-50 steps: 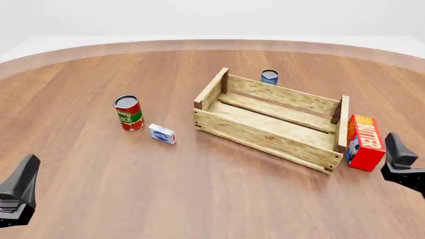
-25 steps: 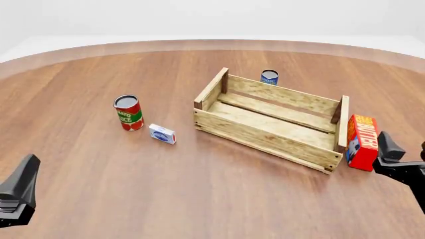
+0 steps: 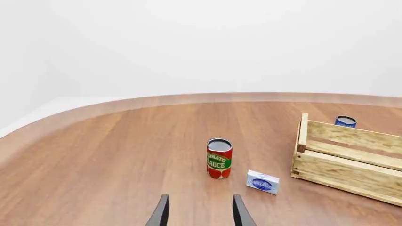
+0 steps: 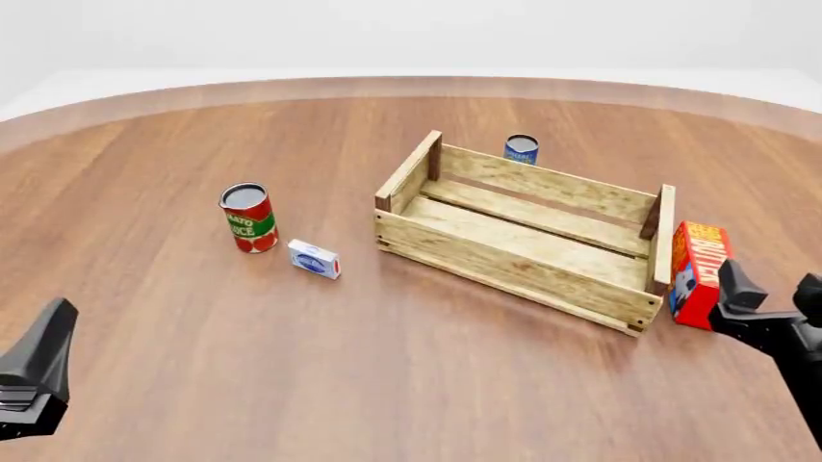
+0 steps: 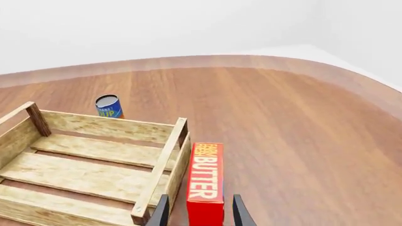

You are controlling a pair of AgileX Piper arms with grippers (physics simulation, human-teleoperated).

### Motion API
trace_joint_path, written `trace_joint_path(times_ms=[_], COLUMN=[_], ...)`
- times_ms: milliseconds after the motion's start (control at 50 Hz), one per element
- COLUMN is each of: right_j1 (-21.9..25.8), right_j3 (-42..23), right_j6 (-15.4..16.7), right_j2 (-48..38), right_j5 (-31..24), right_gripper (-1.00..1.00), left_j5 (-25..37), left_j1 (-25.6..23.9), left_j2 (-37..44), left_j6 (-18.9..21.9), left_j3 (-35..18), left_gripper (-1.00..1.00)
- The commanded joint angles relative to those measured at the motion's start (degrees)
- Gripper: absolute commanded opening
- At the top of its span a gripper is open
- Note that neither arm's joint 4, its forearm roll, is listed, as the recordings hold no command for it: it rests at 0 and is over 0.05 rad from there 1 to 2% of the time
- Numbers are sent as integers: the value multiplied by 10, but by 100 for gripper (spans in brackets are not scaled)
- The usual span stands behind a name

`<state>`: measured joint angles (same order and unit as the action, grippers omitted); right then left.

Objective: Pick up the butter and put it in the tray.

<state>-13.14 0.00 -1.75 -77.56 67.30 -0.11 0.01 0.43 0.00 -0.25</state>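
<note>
The butter (image 4: 695,270), a red-orange carton with white lettering and a blue patch, stands on edge just outside the right end of the tray (image 4: 514,260), a big slatted wooden crate. My right gripper (image 4: 773,291) is open at the near right side of the carton. In the right wrist view the butter (image 5: 205,178) runs into the gap of the right gripper (image 5: 199,213), beside the tray's end wall (image 5: 158,173), and the fingers are not closed on it. My left gripper (image 4: 38,368) waits at the near left; the left wrist view shows the left gripper (image 3: 201,214) open and holding nothing.
A red tomato sauce can (image 4: 248,218) and a small blue-white box (image 4: 315,259) stand left of the tray. A blue can (image 4: 521,148) sits behind the tray's far wall. The table's curved far edge runs across the back.
My right gripper has moved left and forward, closing in on the butter and now covering part of its side. The left arm and all objects have stayed still.
</note>
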Motion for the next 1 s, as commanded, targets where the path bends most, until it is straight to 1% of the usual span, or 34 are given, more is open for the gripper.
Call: trace_joint_path(times_ms=[20,580,1000], right_j1=[-3,-8,-5], right_j3=[0,-5,-55], right_j6=[-6,-7,-7], right_j2=[-33,-55,-116], right_j5=[26,26,26], right_gripper=[100,100,100], left_j5=[0,0,0], left_j1=[0,0,0], left_j2=[0,0,0], left_j6=[0,0,0], left_j3=[0,0,0], left_gripper=[100,100,100])
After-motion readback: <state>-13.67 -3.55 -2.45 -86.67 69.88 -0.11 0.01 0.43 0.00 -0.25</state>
